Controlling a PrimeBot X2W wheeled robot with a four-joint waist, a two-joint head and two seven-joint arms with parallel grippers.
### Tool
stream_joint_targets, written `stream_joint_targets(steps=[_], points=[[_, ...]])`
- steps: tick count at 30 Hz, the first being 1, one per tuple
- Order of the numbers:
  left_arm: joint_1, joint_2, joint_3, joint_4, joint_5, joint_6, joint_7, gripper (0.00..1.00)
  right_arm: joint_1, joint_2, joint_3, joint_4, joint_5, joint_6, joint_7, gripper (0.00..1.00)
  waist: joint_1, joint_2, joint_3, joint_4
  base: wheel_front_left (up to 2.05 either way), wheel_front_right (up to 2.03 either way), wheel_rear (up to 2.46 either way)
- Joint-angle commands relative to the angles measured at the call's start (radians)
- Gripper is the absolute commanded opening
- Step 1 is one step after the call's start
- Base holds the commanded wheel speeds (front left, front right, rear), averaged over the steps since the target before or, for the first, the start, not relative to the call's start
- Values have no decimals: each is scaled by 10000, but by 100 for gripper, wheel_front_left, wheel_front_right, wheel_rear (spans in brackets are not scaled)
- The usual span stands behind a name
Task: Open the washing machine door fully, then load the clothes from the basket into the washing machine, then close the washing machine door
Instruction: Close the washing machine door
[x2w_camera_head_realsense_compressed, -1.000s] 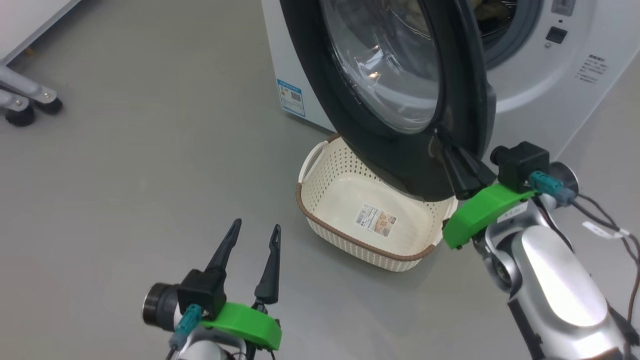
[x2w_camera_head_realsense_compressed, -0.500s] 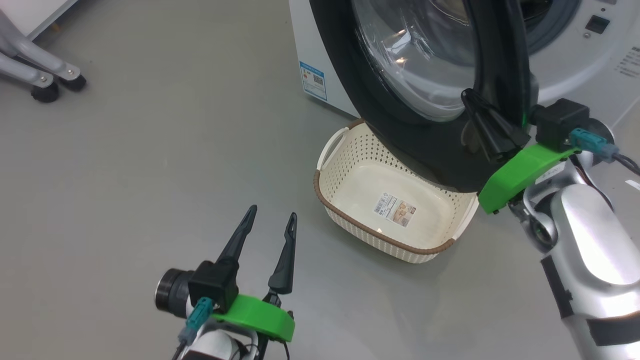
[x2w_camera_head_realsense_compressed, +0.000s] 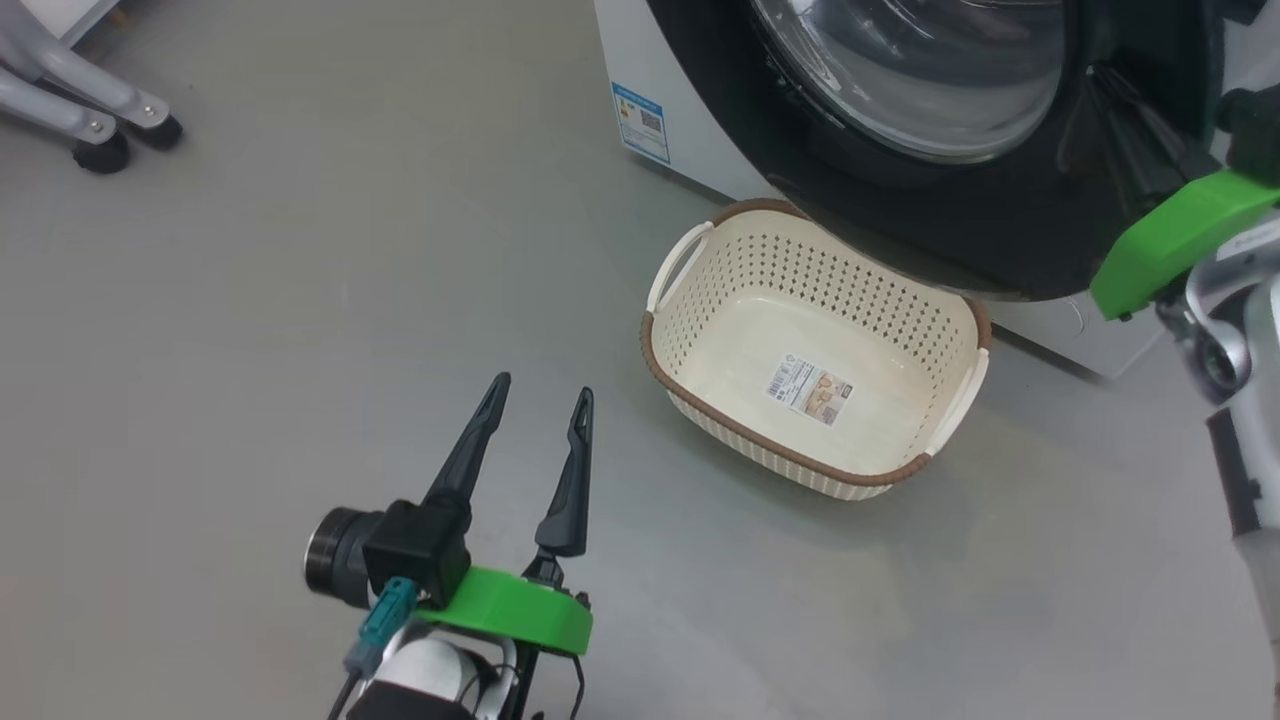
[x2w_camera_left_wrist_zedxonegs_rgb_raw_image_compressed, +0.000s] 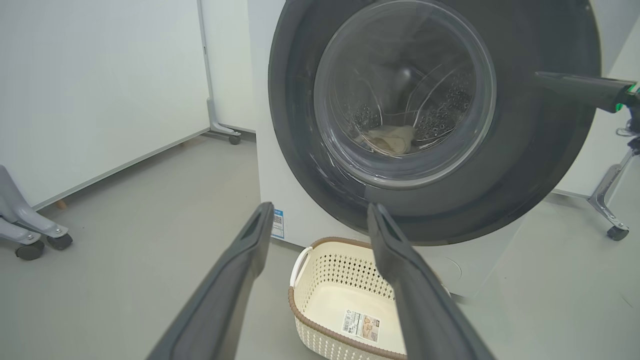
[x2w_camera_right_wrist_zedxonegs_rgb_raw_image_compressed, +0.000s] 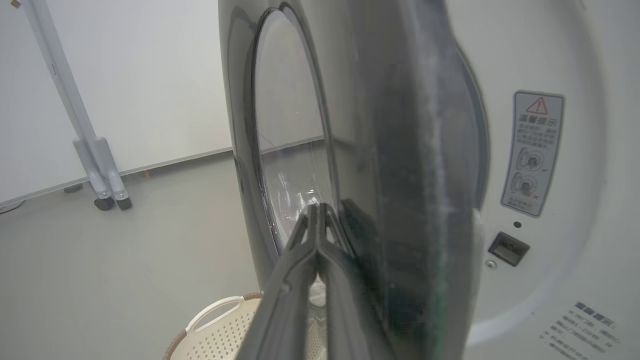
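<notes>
The washing machine stands at the top of the head view, its black-rimmed door swung nearly against its front. My right gripper is shut, with nothing in it, and its fingertips lean on the door's outer face beside the glass. A narrow gap still shows between door and washer front. Through the glass, cream-yellow clothes lie in the steel drum. The cream basket sits empty on the floor below the door. My left gripper hangs open, low and left of the basket.
Grey wheeled stand legs are at the far left, and another castor leg stands right of the washer. White wall panels close off the back. The latch slot and a warning sticker sit on the washer front.
The door has swung toward the machine with my shut right gripper against it, uncovering more of the basket. The head camera has shifted too. My left gripper holds still and open.
</notes>
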Motion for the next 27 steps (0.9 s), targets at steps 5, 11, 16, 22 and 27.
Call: stream_joint_targets(steps=[5, 11, 16, 22, 27], points=[[-185, 33, 580, -549, 124, 107, -110, 100, -1183, -434, -126, 335, -201, 35, 99, 0, -1, 0, 195, 43, 0, 0, 0], [-138, 29, 641, -933, 79, 312, -110, 100, -2182, -759, -516, 1331, -473, 35, 166, 0, -1, 0, 467, 86, 0, 0, 0], [-103, 28, 500, -1130, 7, 537, -110, 100, -2906, -1056, -881, 2157, -609, 35, 11, 0, -1, 0, 613, 92, -11, -11, -11], [-131, 27, 242, -1201, 14, 793, -110, 100, -3373, -1440, -1138, 2792, -596, 35, -281, 0, -1, 0, 659, 83, -6, -6, -6], [-162, 27, 172, -1110, 28, 834, -110, 100, -3438, -1476, -1121, 3064, -580, 35, -552, 0, -1, 0, 597, 72, 0, 0, 0]])
